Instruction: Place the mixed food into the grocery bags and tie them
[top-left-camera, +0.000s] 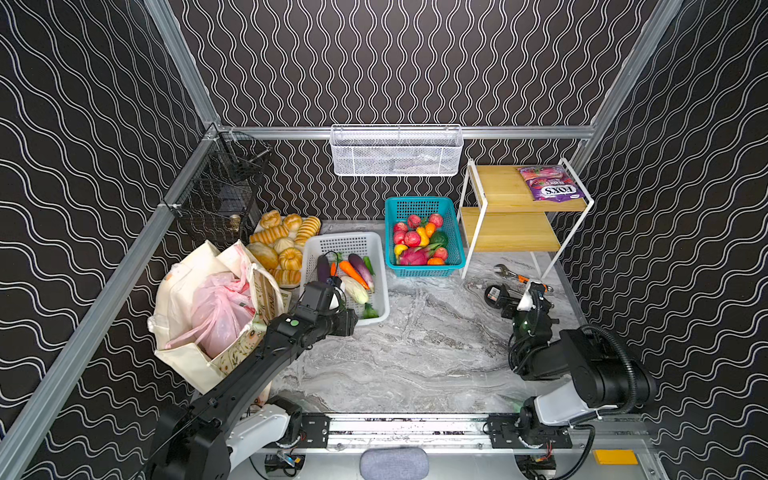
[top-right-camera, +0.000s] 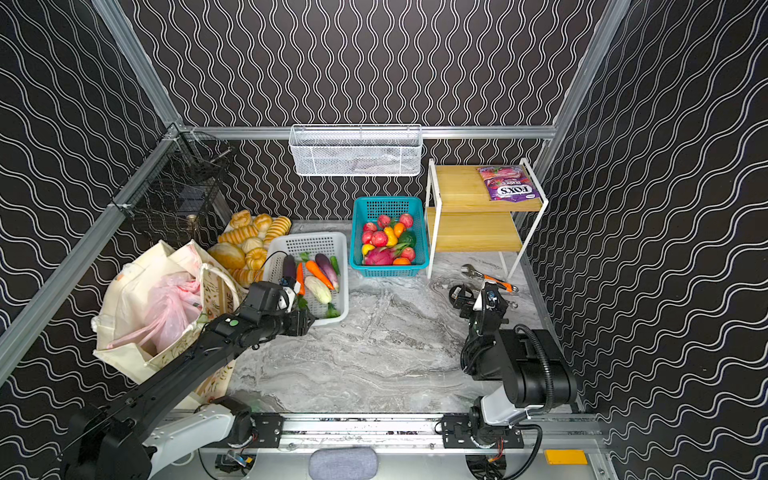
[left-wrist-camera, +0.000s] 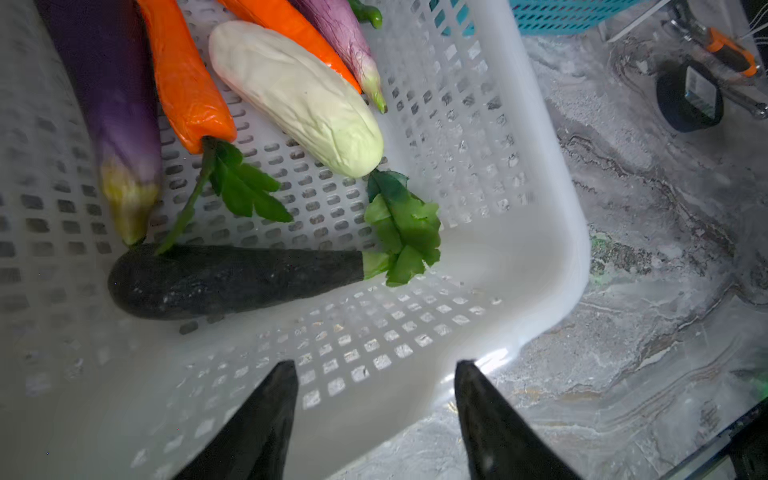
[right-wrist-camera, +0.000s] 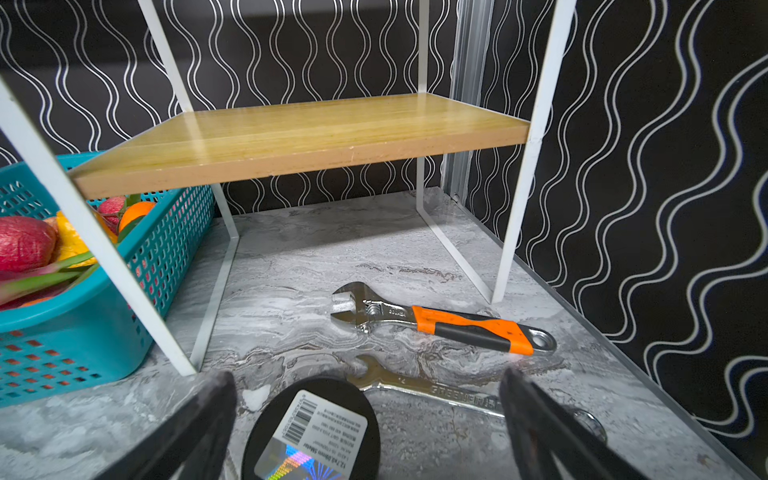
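A cream canvas tote (top-left-camera: 178, 286) (top-right-camera: 124, 291) stands open at the left in both top views, with a pink plastic bag (top-left-camera: 220, 316) (top-right-camera: 166, 311) bulging inside it. A purple FOX'S pouch (top-left-camera: 550, 189) (top-right-camera: 509, 189) lies on the top board of the wooden shelf (top-left-camera: 498, 187). My left gripper (left-wrist-camera: 376, 365) hangs open over the near corner of a white basket (left-wrist-camera: 540, 208); its fingers straddle the basket's wall and hold nothing. A dark vegetable with green leaves (left-wrist-camera: 232, 278) lies just ahead of it. My right gripper (right-wrist-camera: 368, 380) is open low over the table.
The white basket (top-left-camera: 376, 249) also holds eggplants, carrots and a pale vegetable. Bread rolls (top-left-camera: 278, 245) lie behind the tote. A teal fruit basket (top-left-camera: 455, 237) stands beside the shelf. An orange-handled wrench (right-wrist-camera: 436, 322), a flat spanner (right-wrist-camera: 436, 390) and a round black tape measure (right-wrist-camera: 311, 428) lie under my right gripper.
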